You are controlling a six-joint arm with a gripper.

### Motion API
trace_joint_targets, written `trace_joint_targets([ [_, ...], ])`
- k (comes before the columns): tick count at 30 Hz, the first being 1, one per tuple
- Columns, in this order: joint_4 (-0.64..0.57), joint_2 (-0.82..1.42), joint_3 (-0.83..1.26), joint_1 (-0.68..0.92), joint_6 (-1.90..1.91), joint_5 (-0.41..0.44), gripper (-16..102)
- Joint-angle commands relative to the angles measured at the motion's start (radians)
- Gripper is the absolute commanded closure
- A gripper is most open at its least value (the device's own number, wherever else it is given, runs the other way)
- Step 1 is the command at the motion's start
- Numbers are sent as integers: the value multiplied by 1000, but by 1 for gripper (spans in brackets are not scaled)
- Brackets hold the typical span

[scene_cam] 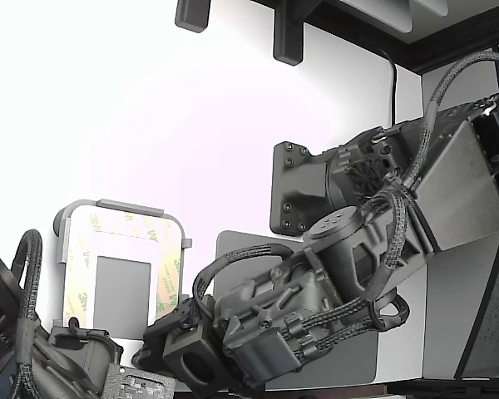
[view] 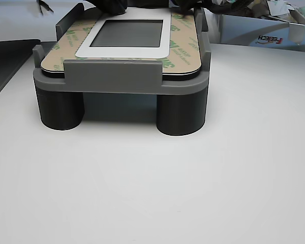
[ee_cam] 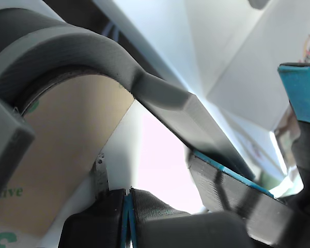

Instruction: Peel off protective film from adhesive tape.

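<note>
The protective film, tan paper with green 3M print, lies flat as a frame around the white plate with its grey centre, all seated in a grey fixture. The adhesive tape is hidden beneath the film. In the exterior view my gripper sits at the film's corner nearest the exterior view's bottom. The wrist view shows the film curving under the fixture rim. There my gripper is shut, its blue pads pressed together beside the film's edge; whether film is between them I cannot tell.
A second arm reaches in from the exterior view's left, its tool against the fixture's lower edge. A dark grey mat lies under my arm. A black bracket stands behind. A box sits beyond the fixture.
</note>
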Motion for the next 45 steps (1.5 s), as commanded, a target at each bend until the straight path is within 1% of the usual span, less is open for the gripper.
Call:
trace_joint_targets([
  [1,-2,32,-26,-9,8,-5,97],
  [18,-11,49,-9,-3,14,2,97],
  [25,34,20,-71,-3,-20,9,97],
  [33,6,12,-48,-15,-38,-2,97],
  [45,12,15,-38,-14,-43,-2,97],
])
